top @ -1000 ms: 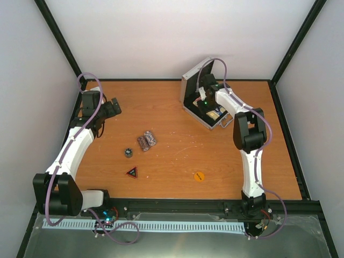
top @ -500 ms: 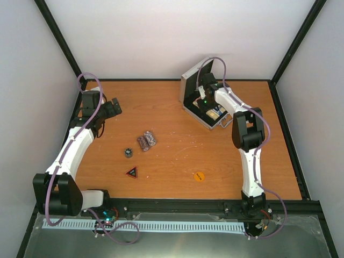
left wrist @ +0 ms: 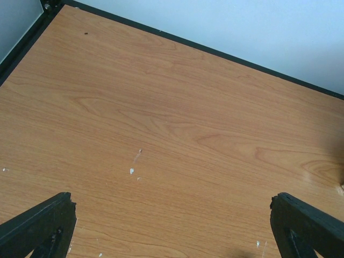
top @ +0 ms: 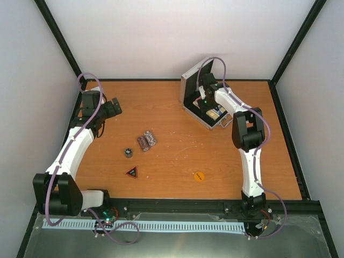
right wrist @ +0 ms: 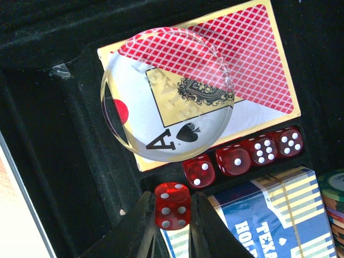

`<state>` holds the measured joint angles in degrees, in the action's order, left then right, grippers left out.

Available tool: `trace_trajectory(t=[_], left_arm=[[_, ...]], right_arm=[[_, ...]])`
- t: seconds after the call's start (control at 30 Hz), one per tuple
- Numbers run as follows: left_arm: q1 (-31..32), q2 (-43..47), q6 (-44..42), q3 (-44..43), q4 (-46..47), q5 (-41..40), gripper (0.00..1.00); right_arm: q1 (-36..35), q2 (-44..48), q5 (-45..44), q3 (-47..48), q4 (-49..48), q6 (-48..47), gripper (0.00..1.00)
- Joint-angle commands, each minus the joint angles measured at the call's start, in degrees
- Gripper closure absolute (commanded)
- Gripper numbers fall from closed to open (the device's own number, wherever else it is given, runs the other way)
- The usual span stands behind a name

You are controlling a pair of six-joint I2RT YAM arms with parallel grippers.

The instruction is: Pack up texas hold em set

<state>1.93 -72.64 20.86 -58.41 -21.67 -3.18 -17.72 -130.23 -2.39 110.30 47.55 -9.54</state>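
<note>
The open silver case (top: 189,86) stands at the back of the table. My right gripper (right wrist: 173,215) is inside it, shut on a red die (right wrist: 172,206) held above the case's black lining (right wrist: 48,161). Several more red dice (right wrist: 244,156) lie in a row in a slot. A red-backed card deck with an ace (right wrist: 215,91) lies under a clear round disc (right wrist: 167,94). The blue-yellow card deck (right wrist: 258,220) is beside the gripper. My left gripper (top: 112,107) is open and empty over bare wood at the back left. Chip stacks (top: 147,141), a triangle (top: 131,172) and an orange disc (top: 199,176) lie on the table.
A small dark round piece (top: 128,152) lies near the chip stacks. Striped chips (right wrist: 334,199) sit in the case at the right edge. A black frame rail (top: 177,80) runs along the table's back edge. White walls surround the table.
</note>
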Motion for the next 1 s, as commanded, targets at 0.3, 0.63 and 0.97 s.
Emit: trace_trajectory(t=[0.3, 0.63, 0.97], left_arm=[[0.07, 0.13, -0.74, -0.47, 1.04, 0.15, 0.00], [0.05, 0.05, -0.64, -0.47, 0.86, -0.07, 0.00], [0.05, -0.60, -0.74, -0.73, 0.92, -0.01, 0.00]], right_arm=[[-0.30, -1.94, -0.75, 0.08, 0.85, 0.22, 0.66], [-0.30, -1.61, -3.21, -0.55, 0.70, 1.00, 0.65], [-0.29, -0.99, -3.14, -4.27, -0.54, 1.13, 0.56]])
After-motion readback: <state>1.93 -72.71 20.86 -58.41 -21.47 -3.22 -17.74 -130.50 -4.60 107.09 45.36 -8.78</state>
